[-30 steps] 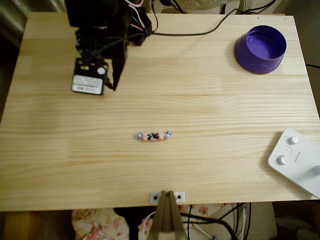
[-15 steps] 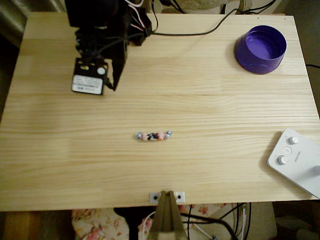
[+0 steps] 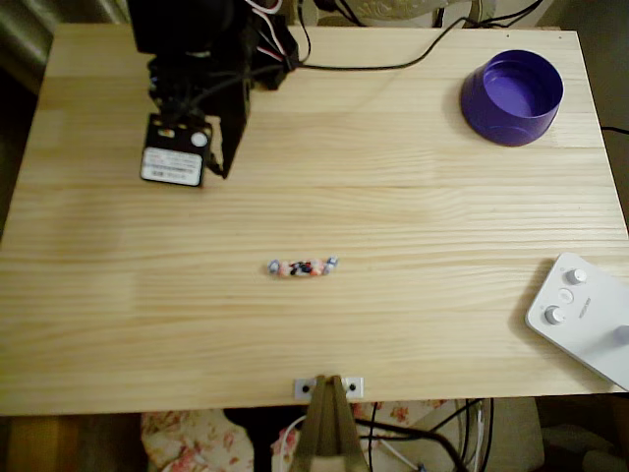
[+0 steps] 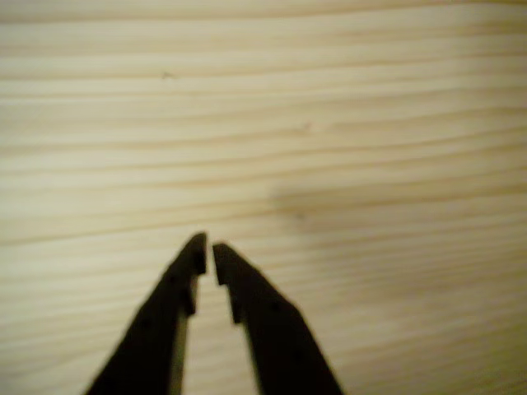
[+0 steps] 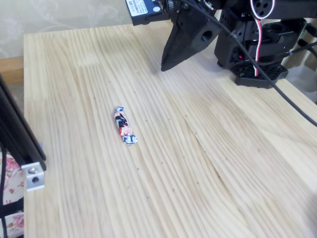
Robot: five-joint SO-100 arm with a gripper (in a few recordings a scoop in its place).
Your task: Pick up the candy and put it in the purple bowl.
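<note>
The candy (image 3: 303,266) (image 5: 125,127), a small pink and black wrapped sweet with pale twisted ends, lies flat near the middle of the wooden table. The purple bowl (image 3: 512,96) stands at the back right corner in the overhead view and looks empty. My black gripper (image 3: 222,169) (image 5: 164,67) (image 4: 207,245) hovers over bare wood at the back left, well apart from the candy. Its two fingers stand nearly together with a thin gap and nothing between them.
A white device with round knobs (image 3: 580,315) lies at the table's right front edge. The arm's base and cables (image 5: 257,44) take up the back of the table. A small metal bracket (image 3: 329,386) sits on the front edge.
</note>
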